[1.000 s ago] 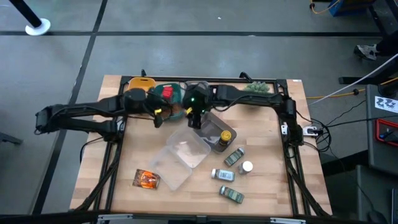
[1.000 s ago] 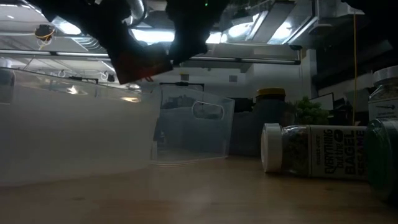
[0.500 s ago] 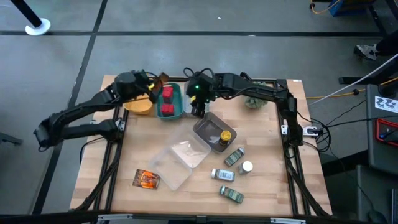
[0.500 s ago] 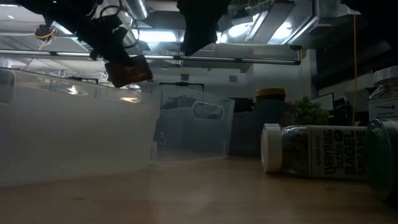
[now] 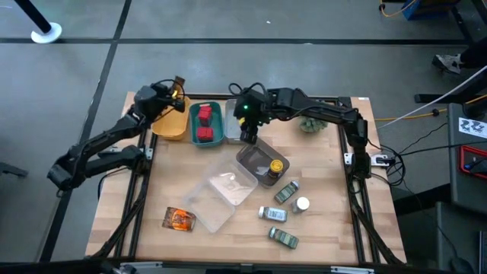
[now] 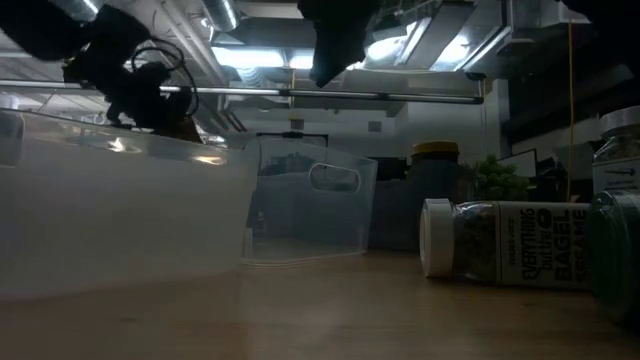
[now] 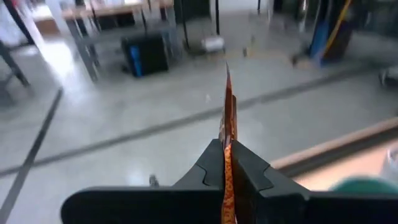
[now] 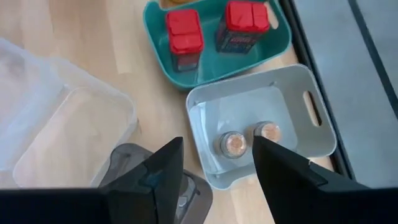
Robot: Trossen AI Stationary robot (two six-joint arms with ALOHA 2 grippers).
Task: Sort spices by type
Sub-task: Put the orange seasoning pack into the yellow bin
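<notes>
My left gripper (image 5: 175, 97) is shut on a crinkly orange foil packet (image 7: 227, 106) above the far end of the yellow bin (image 5: 169, 128). My right gripper (image 8: 214, 165) is open and empty above the grey bin (image 8: 292, 93), which holds two tiny brown jars (image 8: 232, 143). Red-capped jars (image 8: 185, 32) stand in the teal bin (image 5: 207, 124). A second orange packet (image 5: 179, 219) lies flat near the front left. A yellow-lidded jar (image 5: 275, 166) stands in a dark clear tray (image 5: 255, 158). Green-labelled jars (image 5: 285, 192) and a white-capped bottle (image 5: 302, 204) lie at the front right. My left gripper pinches the orange packet between its two fingers (image 7: 208, 171). The packet shows edge-on and sticks out past the fingertips, its free end (image 7: 226, 74) ahead of them. It is lifted clear of the bin and the table.
A large clear tray (image 5: 221, 194) lies in the table's middle and fills the low view's left (image 6: 120, 210). A spiky green plant (image 5: 312, 110) stands at the far right. A jar lies on its side in the low view (image 6: 500, 240). Bare wood shows at the near left.
My left gripper has carried the orange packet from over the teal bin toward the table's far left, to above the yellow bin, still shut on it. My right gripper has stayed open over the grey bin, shifting slightly toward the right.
</notes>
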